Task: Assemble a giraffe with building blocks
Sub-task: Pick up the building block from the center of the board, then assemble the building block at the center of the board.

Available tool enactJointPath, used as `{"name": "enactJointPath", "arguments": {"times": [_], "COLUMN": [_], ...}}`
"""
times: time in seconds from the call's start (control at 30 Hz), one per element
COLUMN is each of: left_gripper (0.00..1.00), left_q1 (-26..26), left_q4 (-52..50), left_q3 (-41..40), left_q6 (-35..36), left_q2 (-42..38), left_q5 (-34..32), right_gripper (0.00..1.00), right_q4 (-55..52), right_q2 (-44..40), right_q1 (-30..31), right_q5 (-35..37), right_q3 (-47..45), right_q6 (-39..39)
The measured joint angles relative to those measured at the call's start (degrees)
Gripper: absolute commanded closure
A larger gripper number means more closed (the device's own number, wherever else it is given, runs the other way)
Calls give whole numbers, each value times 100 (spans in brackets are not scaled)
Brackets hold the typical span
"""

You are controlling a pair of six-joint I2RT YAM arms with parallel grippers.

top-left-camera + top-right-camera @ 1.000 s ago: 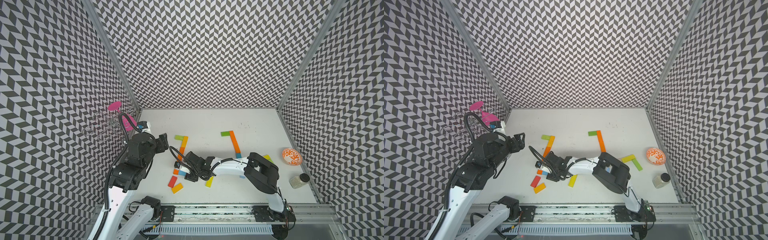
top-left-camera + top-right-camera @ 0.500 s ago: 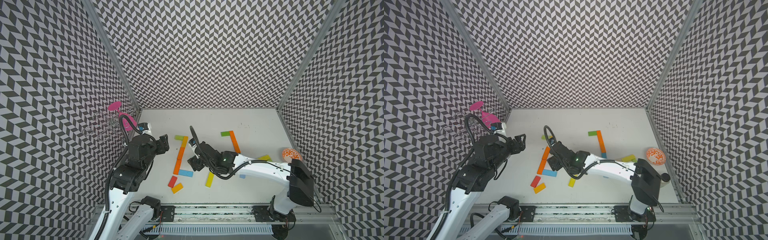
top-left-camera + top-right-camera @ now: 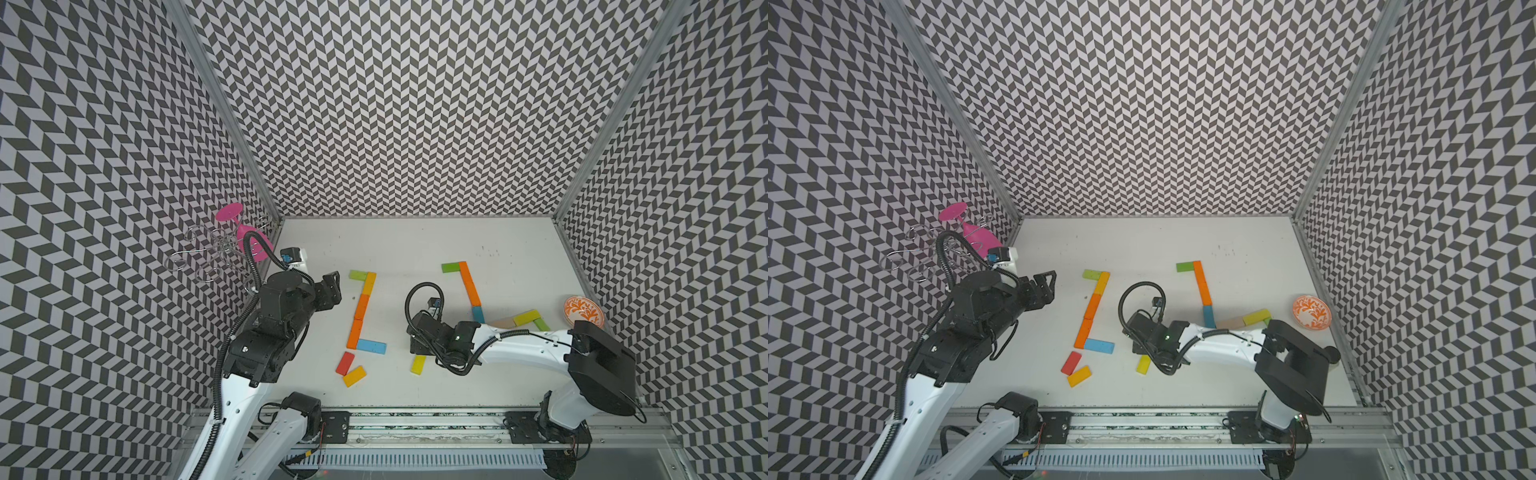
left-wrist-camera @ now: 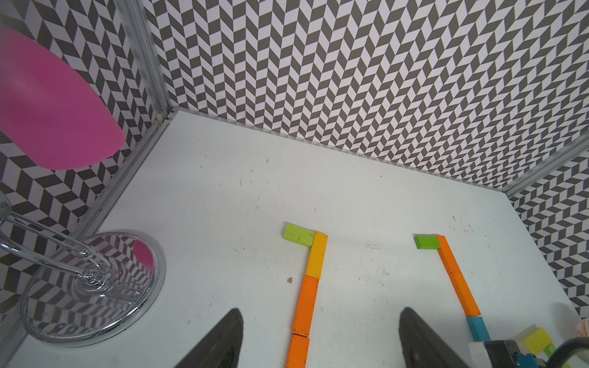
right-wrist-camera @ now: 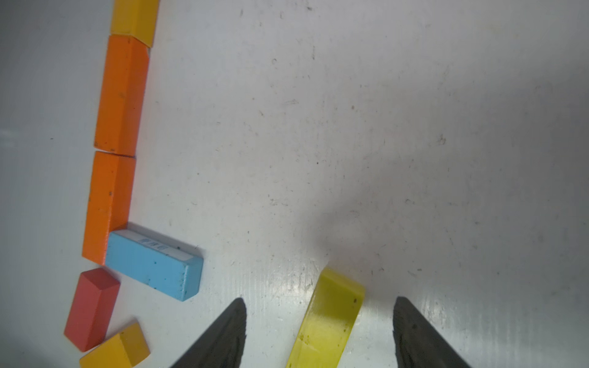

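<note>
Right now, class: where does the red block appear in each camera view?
In both top views: red block low, left of centre.
Left wrist: not in it.
Right wrist: red block at the picture's lower left.
Shared landmark: the light blue block beside it.

Left block line (image 3: pixel 362 306), right block line (image 3: pixel 469 284) on table (image 3: pixel 415 249); bowl (image 3: pixel 582 312) far right.

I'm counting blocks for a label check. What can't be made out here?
- Right claw: hidden under its own wrist in both top views.
- Yellow block: near end cut off by the right wrist view's edge.
- Green block near the patterned bowl: mostly behind the right arm in a top view.
</note>
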Motion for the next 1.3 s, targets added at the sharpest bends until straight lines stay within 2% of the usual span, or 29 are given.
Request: {"name": "enactJointPath", "arguments": {"times": [0.27, 0.4, 0.43, 0.6, 0.7, 0.77, 0.87, 1.07, 1.2, 1.3], "left_gripper": [22, 22, 22, 22, 22, 22, 22, 22, 22, 22], "left_q1": [0, -2, 0, -2, -2, -2, -2, -2, -2, -2], "left_q4": [17, 39, 44, 44, 44, 44, 44, 44, 44, 44], "left_q3": [-55, -55, -59, -116, -131, -131, -131, -131, -131, -129], "left_q6": [0, 0, 0, 0, -2, 0, 0, 0, 0, 0], "left_q2": [-7, -7, -9, -13, -13, -15, -20, -20, -20, -20], "left_q5": [22, 42, 42, 42, 42, 42, 42, 39, 35, 31], "right_gripper": [31, 37, 41, 74, 87, 89, 92, 92, 88, 84], "right_q4": [-26, -24, -26, -79, -173, -299, -496, -216, -4, -15], "right_q2": [402, 514, 527, 590, 588, 590, 590, 575, 529, 529], "right_q1": [136, 275, 299, 402, 415, 415, 413, 413, 415, 415], "right_q5": [-107, -94, -94, -133, -120, -103, -37, -111, -404, -669], "right_q3": [0, 33, 48, 109, 168, 236, 444, 1110, 1182, 1158], "right_q6": [470, 599, 619, 691, 605, 435, -195, -2647, -4170, -4955]}}
